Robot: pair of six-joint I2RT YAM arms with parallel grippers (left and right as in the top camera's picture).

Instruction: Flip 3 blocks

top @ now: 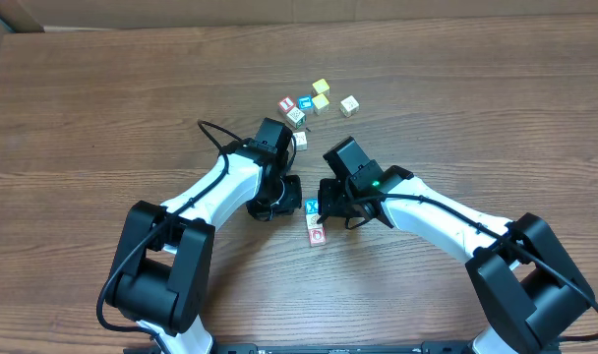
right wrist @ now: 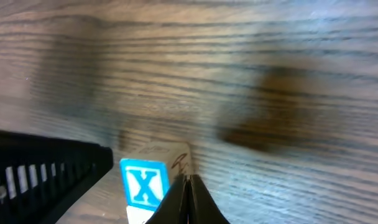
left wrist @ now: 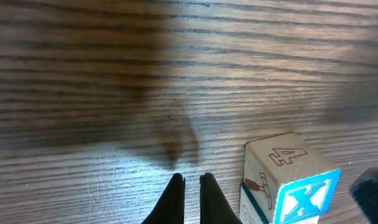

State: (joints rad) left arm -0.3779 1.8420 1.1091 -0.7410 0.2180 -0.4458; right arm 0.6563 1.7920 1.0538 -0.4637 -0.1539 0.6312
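Note:
A wooden block with a teal-blue X face (top: 312, 206) lies between my two grippers, and a pale block with red marks (top: 317, 235) sits just in front of it. In the left wrist view the X block (left wrist: 295, 186) stands right of my left gripper (left wrist: 190, 186), whose fingers are shut on nothing and clear of it. My right gripper (right wrist: 188, 186) is shut too, its tips pressed against the right side of the X block (right wrist: 144, 185). From overhead, the left gripper (top: 295, 191) and the right gripper (top: 323, 201) flank the X block closely.
A loose cluster of cubes lies farther back: two yellow-topped ones (top: 321, 93), a red-topped one (top: 287, 103), a teal one (top: 305, 103), pale ones (top: 349, 104) and another (top: 300, 139) by the left arm. The left gripper's black body (right wrist: 40, 177) fills the right wrist view's left edge.

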